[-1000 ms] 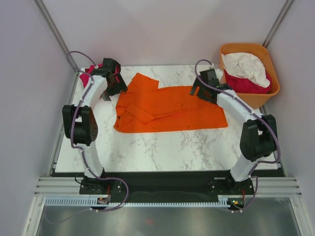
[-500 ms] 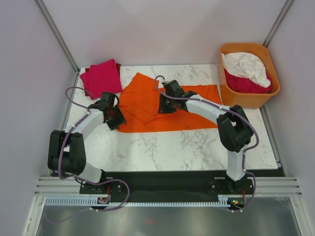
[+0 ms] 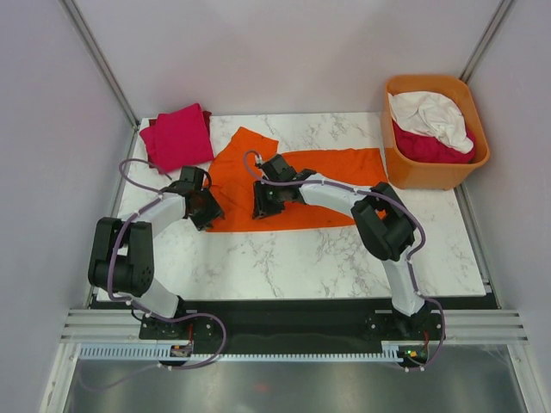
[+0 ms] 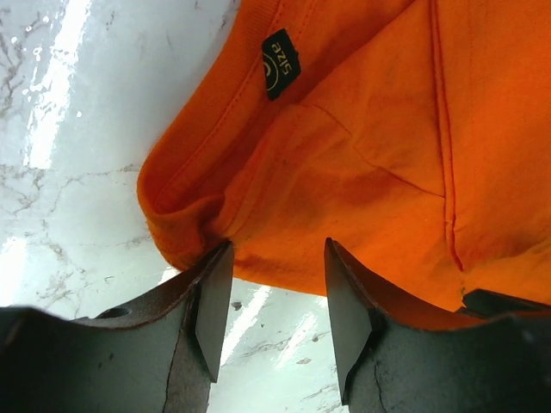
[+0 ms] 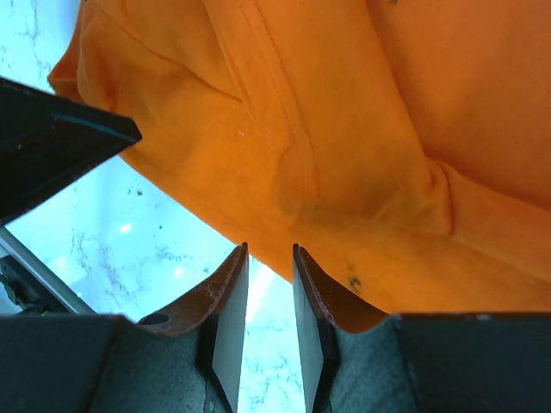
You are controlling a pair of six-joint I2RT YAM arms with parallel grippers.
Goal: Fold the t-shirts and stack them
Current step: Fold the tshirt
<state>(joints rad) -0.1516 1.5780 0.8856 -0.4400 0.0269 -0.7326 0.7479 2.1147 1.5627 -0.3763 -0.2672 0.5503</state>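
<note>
Meeting the orange t-shirt's (image 3: 344, 163) collar, left end effector (image 4: 275, 249) is released; right end effector (image 5: 269, 251) unclear.

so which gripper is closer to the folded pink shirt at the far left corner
Left. The left gripper is at the orange shirt's left edge, in front of the pink shirt; the right gripper is farther right, along the orange shirt's near edge.
</note>
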